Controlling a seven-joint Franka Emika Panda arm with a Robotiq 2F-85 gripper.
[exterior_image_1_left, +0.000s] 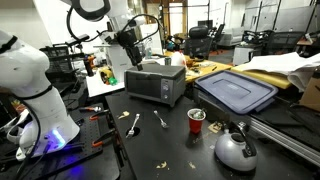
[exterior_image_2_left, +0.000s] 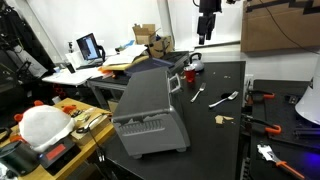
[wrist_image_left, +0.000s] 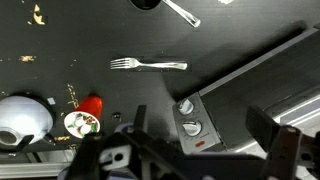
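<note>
My gripper (exterior_image_1_left: 128, 52) hangs well above the table (exterior_image_1_left: 170, 140), jaws spread to full width with nothing in them. The toaster oven (wrist_image_left: 255, 85) lies below me: in the wrist view its knob end sits between my fingers, and its long axis runs off on a diagonal. A fork (wrist_image_left: 148, 65) lies flat beyond it, apart.

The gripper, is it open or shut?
Open. In the wrist view the gripper has its fingers wide apart, with nothing between them, above the toaster oven.
</note>
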